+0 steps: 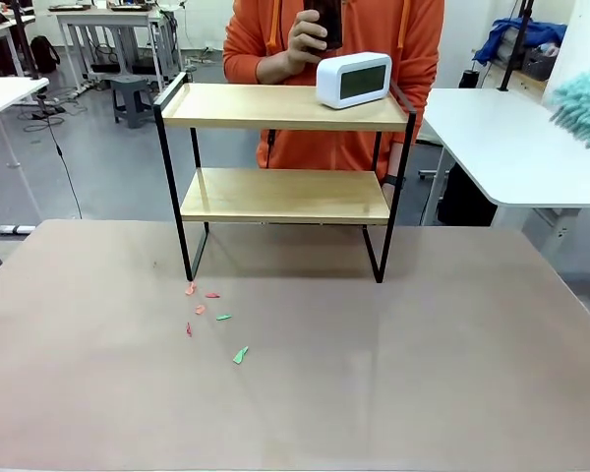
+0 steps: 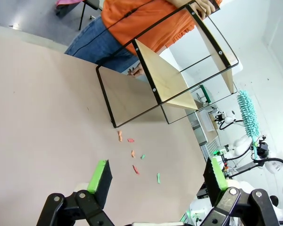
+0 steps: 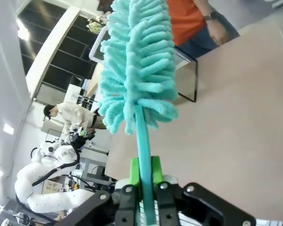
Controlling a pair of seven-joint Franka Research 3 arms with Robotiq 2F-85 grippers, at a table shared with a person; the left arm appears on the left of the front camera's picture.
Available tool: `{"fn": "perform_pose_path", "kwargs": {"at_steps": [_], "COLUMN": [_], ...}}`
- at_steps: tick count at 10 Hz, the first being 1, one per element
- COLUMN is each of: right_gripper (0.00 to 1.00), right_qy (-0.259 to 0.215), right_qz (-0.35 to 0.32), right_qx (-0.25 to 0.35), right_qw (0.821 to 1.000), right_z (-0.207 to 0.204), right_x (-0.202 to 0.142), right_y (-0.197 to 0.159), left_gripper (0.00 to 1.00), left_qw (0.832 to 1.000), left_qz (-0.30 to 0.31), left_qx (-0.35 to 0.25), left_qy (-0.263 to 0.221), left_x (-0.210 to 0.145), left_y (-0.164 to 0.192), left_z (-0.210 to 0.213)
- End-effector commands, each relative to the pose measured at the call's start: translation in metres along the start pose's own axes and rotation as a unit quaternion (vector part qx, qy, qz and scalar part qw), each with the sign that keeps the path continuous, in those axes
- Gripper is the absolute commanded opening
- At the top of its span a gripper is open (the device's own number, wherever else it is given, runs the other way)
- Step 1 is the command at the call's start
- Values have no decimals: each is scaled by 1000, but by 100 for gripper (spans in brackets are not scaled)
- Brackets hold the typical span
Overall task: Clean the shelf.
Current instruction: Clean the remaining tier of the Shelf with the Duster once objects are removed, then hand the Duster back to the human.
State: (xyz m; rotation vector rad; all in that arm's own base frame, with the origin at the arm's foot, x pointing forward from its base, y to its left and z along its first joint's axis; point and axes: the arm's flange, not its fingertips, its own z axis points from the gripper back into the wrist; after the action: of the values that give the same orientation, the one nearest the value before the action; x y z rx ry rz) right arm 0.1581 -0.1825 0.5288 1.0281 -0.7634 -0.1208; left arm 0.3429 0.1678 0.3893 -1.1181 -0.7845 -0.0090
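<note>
Our right gripper [image 3: 145,173] squeezes the fluffy duster [image 3: 137,61]; our left gripper [image 2: 158,175] gapes wide. Next we should bring the duster to the shelf [image 1: 275,106].

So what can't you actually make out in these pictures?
- Front view: duster, handle cut off by the right edge.
- Front view: clock on the shelf, display too dim to read.
- Front view: scraps on the table, too small to identify.
</note>
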Motion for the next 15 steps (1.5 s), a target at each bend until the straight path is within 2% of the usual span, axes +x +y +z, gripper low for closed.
{"fn": "perform_pose_path", "kwargs": {"at_steps": [1,8,9,10,11,12,13,15], "right_gripper": [12,12,12,12,12,12,12,12], "right_qy": [3,8,-26,-46,-11,59,113,214], "right_qz": [1,8,29,103,162,229,269,298], "right_qx": [5,5,5,56,93,120,135,161], "right_qw": [1000,1000,999,992,982,964,947,916], "right_z": [-3,-5,10,14,8,-16,-37,-79], "right_x": [2,4,9,27,42,46,41,17], "right_y": [0,-1,5,41,84,131,157,179], "left_gripper": [100,100,100,100,100,100,100,100], "left_qw": [1000,1000,1000,996,983,958,939,882], "left_qz": [-5,-5,0,-29,-45,-68,-82,-83], "left_qx": [-7,-7,0,-81,-171,-262,-309,-421], "left_qy": [-8,-8,0,12,41,94,125,196], "left_x": [-5,-5,0,11,21,23,15,-9], "left_y": [-4,-4,0,-33,-71,-116,-142,-178], "left_z": [-2,-2,0,-23,-50,-77,-90,-101]}}
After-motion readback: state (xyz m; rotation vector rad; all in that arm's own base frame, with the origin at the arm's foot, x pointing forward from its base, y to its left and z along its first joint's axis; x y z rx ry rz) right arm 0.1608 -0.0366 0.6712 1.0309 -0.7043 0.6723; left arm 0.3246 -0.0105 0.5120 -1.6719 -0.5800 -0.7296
